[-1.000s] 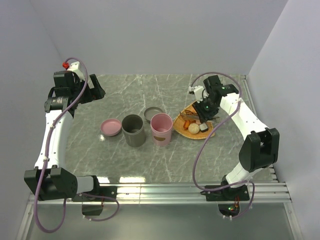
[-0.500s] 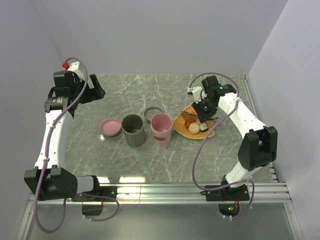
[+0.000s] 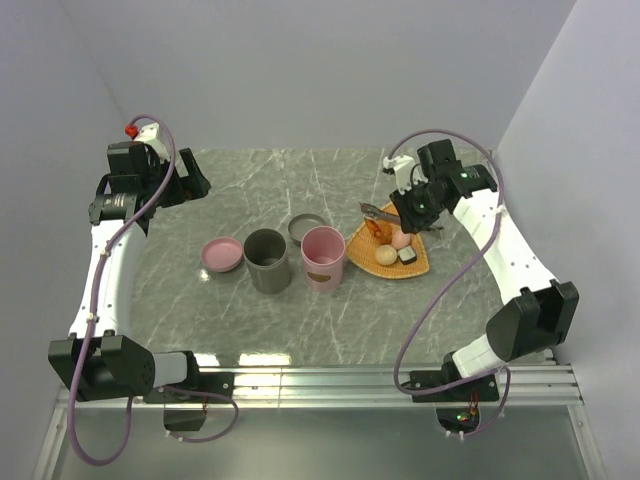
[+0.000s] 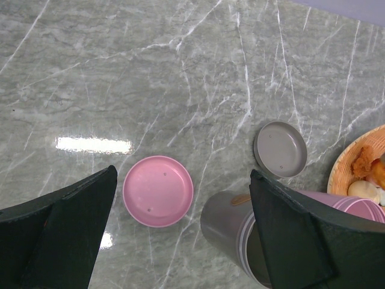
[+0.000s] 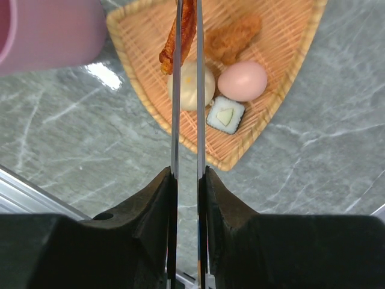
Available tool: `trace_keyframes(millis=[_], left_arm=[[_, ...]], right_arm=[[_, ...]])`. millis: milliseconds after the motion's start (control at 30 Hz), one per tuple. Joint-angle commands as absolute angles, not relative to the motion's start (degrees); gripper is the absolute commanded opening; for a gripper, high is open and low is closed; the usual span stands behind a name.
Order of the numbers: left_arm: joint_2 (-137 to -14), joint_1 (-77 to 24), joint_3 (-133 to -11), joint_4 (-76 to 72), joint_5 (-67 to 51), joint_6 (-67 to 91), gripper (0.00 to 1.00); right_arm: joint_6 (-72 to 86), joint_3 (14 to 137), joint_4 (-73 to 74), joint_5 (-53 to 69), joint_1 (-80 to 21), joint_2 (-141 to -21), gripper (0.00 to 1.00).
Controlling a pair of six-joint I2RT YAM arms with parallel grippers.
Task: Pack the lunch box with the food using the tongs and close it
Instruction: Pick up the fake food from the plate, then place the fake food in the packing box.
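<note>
R arm: right gripper [image 5: 186, 176] has its jaws pressed together on the tongs [image 5: 174, 120], squeezing both thin metal arms near their joined end. The tong tips point left and pinch an orange-brown sausage strip [image 5: 180, 36]. The strip sits over the far-left part of the tray [image 5: 289, 78]; can't tell if it is clear of the weave. In the top view the same gripper [image 3: 405, 207] is just far of the tray [image 3: 420, 262], w/ the tongs [image 3: 374, 210] sticking out to the left.

On the tray: beige ball [image 5: 191, 84], pink ball [image 5: 242, 80] touching it on one side, dark block [image 5: 225, 115] w/ a pale centre just beside both, and a fried piece [image 5: 234, 35] further in.

L arm: left gripper [image 4: 183, 180] is up at the far left, well apart from everything, jaws spread wide, nothing between them.

Mid table [image 3: 300, 320]: grey cup [image 3: 266, 260] and pink cup [image 3: 323, 258] stand upright side by side, both open. Pink lid [image 3: 222, 254] is just left of the grey cup. Grey lid [image 3: 306, 228] is just far of the pair. Tray is right of the pink cup.
</note>
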State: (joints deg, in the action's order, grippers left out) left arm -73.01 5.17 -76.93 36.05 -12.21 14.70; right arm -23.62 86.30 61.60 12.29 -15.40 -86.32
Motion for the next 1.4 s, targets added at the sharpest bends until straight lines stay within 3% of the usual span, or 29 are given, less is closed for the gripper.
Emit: trace_keyframes(millis=[0,333,533,733,967,1367], left_arm=[[-73.30,5.01,-78.57,34.89,-13.18,14.85,0.99],[-73.04,5.01,-78.22,34.80,-13.54,15.12,0.99],[-73.74,6.67,-77.87,36.03,-15.90,13.98,0.99],[-74.00,11.59,-76.20,35.42,-26.54,15.12,1.00],[-72.86,12.48,-75.32,35.77,-24.87,14.50,0.99],[-73.74,12.74,-76.20,36.12,-25.14,14.41,0.99]], right_arm=[[-22.15,90.52,62.84,14.41,-14.85,-83.85,0.00],[-19.07,107.12,67.94,23.11,-14.85,-84.03,0.00],[-20.30,110.74,69.35,33.91,-18.52,-84.02,0.00],[-20.22,107.06,63.65,35.95,-26.88,-82.35,0.00],[-15.74,101.17,53.98,33.49,-36.11,-83.32,0.00],[-12.92,99.05,46.67,29.97,-40.52,-89.20,0.00]])
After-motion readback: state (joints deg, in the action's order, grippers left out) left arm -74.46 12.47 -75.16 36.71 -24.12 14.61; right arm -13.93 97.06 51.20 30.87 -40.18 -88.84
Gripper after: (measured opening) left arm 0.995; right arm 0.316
